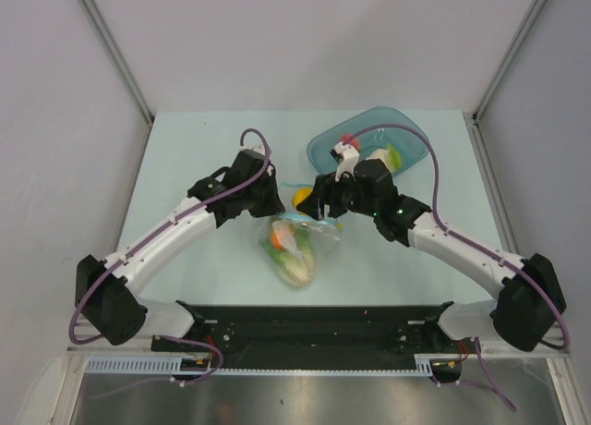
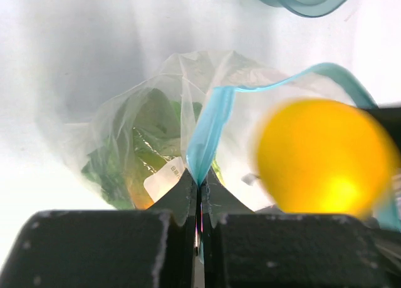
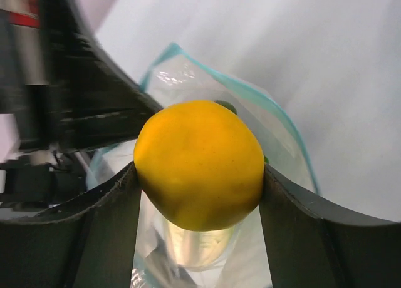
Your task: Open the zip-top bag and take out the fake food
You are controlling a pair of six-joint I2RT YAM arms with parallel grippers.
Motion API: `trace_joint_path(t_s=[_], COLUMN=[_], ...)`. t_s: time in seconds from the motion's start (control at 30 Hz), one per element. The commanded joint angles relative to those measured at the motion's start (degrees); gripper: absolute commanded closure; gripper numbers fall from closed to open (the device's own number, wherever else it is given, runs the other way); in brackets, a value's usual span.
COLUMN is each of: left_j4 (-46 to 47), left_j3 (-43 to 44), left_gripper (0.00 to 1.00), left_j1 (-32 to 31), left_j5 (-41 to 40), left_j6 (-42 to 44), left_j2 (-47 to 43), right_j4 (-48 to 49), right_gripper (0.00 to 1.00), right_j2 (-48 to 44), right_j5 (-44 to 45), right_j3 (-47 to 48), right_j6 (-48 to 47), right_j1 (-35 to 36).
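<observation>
While the zip-top bag lies crinkled on the pale tabletop between the arms, the left fingers are pressed tight together on its light blue zip strip! A white label sits just beside them, and the green leafy cabbage shows through the clear film. Over to the right fingers: they're clamped either side of a smooth, round yellow-orange fruit, right at the bag's open mouth. The teal translucent tray sits beyond.
</observation>
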Motion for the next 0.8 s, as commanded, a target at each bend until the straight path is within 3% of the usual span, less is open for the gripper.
trace_joint_path(t_s=[0.0, 0.23, 0.4, 0.63, 0.73, 0.77], left_j4=[-0.19, -0.38, -0.03, 0.78, -0.55, -0.46], left_j3=[-0.68, -2.35, -4.36, -3.94, -2.18, -2.61], left_gripper=[1.00, 1.00, 1.00, 1.00, 1.00, 1.00], left_j1=[0.28, 0.19, 0.28, 0.36, 0.45, 0.54], left_j5=[-2.52, 2.03, 5.73, 10.58, 8.39, 8.03], left_j6=[0.17, 7.29, 8.79, 10.71, 12.47, 12.74], left_j2=[-2.61, -5.15, -9.72, -11.49, -12.01, -12.19], right_j4=[-1.48, 2.56, 9.32, 12.77, 10.48, 9.61], right_gripper=[1.00, 1.00, 1.00, 0.96, 0.74, 0.51], right_j2=[-7.32, -9.63, -0.32, 17.68, 21.57, 22.36], right_j5=[-0.86, 12.68, 11.02, 8.30, 7.76, 7.68], right_j3=[0.71, 1.23, 3.08, 9.39, 11.69, 13.26], right_j6=[0.74, 1.62, 5.04, 1.27, -0.22, -0.66], right_j1=[-0.96, -7.19, -17.99, -22.40, -23.02, -22.93])
